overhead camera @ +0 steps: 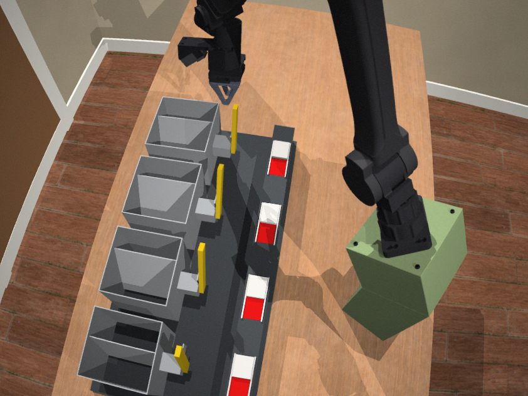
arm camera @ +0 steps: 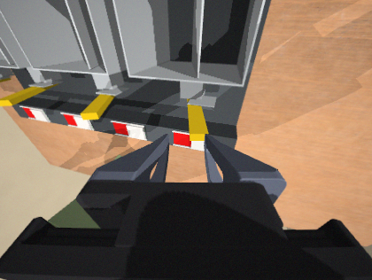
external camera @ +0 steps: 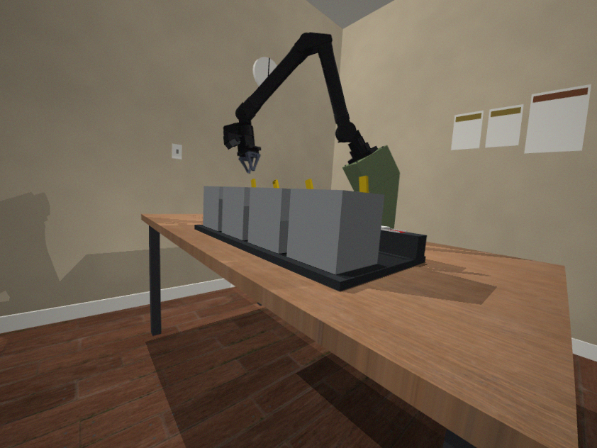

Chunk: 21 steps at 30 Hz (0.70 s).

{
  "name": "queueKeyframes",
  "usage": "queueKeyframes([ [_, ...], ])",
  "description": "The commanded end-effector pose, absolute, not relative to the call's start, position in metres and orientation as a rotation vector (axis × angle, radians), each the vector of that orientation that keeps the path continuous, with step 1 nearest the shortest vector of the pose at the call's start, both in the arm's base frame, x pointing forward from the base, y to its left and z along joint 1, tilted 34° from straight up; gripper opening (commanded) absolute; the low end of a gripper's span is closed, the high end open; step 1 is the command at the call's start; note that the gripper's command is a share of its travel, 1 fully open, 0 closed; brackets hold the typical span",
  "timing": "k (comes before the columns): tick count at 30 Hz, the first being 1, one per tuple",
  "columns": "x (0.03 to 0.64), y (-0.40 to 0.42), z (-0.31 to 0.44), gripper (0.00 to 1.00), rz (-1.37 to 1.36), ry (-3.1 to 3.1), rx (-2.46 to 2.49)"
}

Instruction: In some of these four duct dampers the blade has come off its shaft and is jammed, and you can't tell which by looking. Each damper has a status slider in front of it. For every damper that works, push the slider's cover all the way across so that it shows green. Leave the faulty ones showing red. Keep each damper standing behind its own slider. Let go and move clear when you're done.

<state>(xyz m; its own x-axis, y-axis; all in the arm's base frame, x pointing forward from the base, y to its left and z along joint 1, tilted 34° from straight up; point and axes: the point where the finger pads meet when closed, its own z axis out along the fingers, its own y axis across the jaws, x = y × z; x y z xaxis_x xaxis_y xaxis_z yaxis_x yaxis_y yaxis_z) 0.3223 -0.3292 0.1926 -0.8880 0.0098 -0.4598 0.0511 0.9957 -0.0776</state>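
1. The gripper (overhead camera: 226,102) (external camera: 249,171) (arm camera: 186,139) is hovering released above the desk (overhead camera: 323,106) (external camera: 434,337) (arm camera: 310,89), with its fingers standing partly apart and grasping nothing.
2. It is hanging near the first damper's flat yellow lever (overhead camera: 234,130) (external camera: 253,183) (arm camera: 197,120), clear of its tip.
3. Seen from the top, four open grey box-shaped dampers are standing in a row along the desk's left edge: the first (overhead camera: 179,131) (external camera: 210,207) (arm camera: 146,68) nearest the far edge, then the second (overhead camera: 163,193) (external camera: 233,212), the third (overhead camera: 145,266) (external camera: 264,219) and the fourth (overhead camera: 119,345) (external camera: 313,229).
4. Each is resting on a long dark-grey base (overhead camera: 195,341) (external camera: 419,248) (arm camera: 226,120), behind its own slider.
5. The first slider's white cover (overhead camera: 280,150) (arm camera: 197,144), the second's (overhead camera: 269,213) (arm camera: 136,131), the third's (overhead camera: 257,286) (arm camera: 84,121) and the fourth's (overhead camera: 244,365) (arm camera: 42,115) are all leaving red showing.
6. The sliders are lining the base's side towards the desk's right edge.
7. A faceted green pedestal (overhead camera: 448,259) (external camera: 383,193) (arm camera: 73,217) is standing at that right edge, carrying the jointed black arm (overhead camera: 362,85) (external camera: 332,76).
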Motion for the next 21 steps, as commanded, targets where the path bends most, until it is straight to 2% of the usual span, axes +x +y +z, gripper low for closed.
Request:
queueKeyframes([
  [1, 0.341, -0.34, 0.237, 0.36, -0.228, 2.588, 0.055],
  [21, 0.385, -0.317, 0.27, 0.36, -0.37, 2.557, 0.103],
])
